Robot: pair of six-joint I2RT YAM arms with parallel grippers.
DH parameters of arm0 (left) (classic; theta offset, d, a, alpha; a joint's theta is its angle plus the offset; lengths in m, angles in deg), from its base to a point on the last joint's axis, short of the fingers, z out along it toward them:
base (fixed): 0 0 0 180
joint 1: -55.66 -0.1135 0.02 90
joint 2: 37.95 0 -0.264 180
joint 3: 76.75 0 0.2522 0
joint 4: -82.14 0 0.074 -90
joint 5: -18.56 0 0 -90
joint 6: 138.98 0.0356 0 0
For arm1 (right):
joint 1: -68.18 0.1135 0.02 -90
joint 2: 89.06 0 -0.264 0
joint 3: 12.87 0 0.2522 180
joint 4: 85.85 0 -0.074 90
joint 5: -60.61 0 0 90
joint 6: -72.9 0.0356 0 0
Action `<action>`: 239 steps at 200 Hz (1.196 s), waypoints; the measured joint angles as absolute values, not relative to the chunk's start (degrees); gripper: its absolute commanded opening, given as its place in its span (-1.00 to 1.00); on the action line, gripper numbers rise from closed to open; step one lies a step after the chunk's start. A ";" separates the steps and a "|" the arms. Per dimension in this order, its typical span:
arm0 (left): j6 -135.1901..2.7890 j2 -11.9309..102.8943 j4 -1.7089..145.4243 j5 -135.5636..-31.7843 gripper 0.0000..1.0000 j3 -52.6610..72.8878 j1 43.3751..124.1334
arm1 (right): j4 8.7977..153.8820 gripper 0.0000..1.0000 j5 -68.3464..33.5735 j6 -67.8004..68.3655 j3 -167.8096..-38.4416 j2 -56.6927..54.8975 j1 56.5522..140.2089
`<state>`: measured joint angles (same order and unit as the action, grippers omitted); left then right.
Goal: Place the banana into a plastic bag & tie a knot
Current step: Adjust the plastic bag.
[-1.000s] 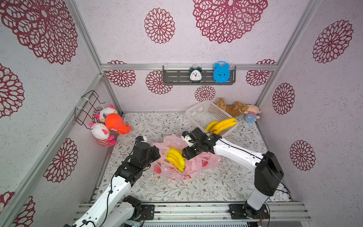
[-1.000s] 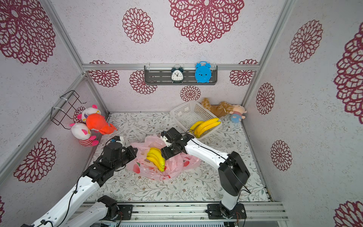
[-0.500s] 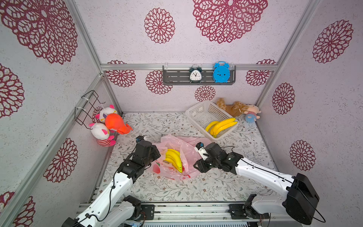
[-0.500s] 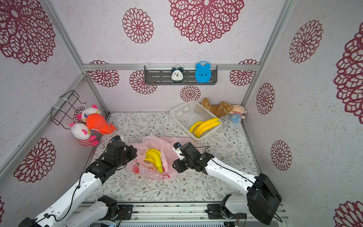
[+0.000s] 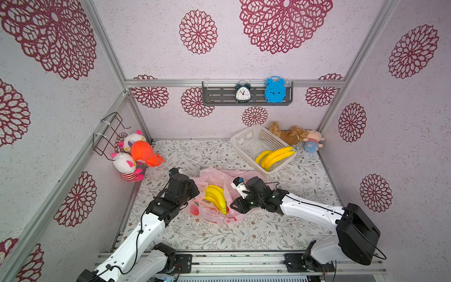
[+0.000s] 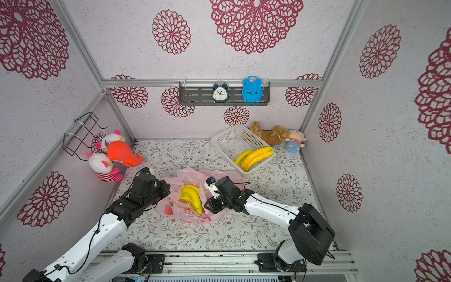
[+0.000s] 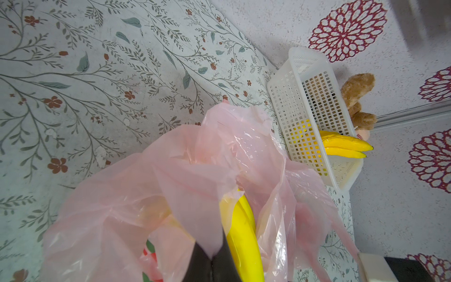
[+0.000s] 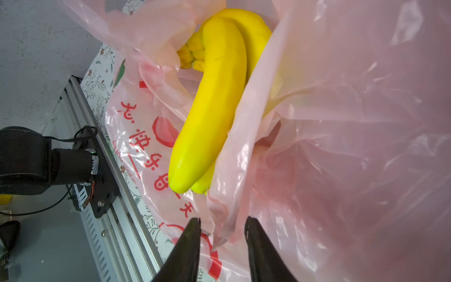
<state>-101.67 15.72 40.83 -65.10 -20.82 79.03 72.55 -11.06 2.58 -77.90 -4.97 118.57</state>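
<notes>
- Done, judging by the layout: bunch of yellow bananas (image 5: 216, 199) inside the open pink plastic bag (image 5: 212, 174), mid-way across the floral table (image 5: 244, 232), between the two arms.
- Left to do: gathering the mouth and tying the knot. No knot anywhere; mouth wide open, fruit in plain sight.
- Left gripper (image 7: 211, 256): pressed together, pinching a peak of bag film at the rim on its own arm's side.
- Right gripper (image 8: 222, 225): spread, a fold of the opposite rim between the tips, not yet squeezed. Contact with the film impossible to confirm.
- Likely step in hand: taking hold of the second side of the mouth.
- Beyond the bag, close to it: white basket (image 5: 244, 138) with a second banana bunch (image 5: 275, 156).
- Hidden or hard to make out: bag handles, lost among crumpled film; tips of both grippers in both top views, behind their black bodies; bottom of the bag beneath the fruit; red print on the film, only partly legible.
</notes>
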 measured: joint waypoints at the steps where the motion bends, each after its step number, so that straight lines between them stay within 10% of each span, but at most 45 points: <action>1: -101.67 15.72 40.83 -65.10 -1.00 -20.82 79.03 | 72.60 -0.39 -11.01 2.60 -77.94 -4.90 118.59; 27: -101.67 15.63 40.48 -64.75 -1.00 -20.82 79.03 | 73.27 -1.00 -10.12 3.04 -78.82 -3.09 119.01; 239: -90.98 24.03 4.76 -36.55 -1.00 22.15 79.03 | 39.37 -1.00 -33.55 5.18 -122.42 -12.81 119.05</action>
<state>-90.98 24.03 4.76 -36.55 22.15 79.03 39.37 -33.55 5.18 -122.42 -12.81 119.05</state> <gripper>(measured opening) 0.045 0.051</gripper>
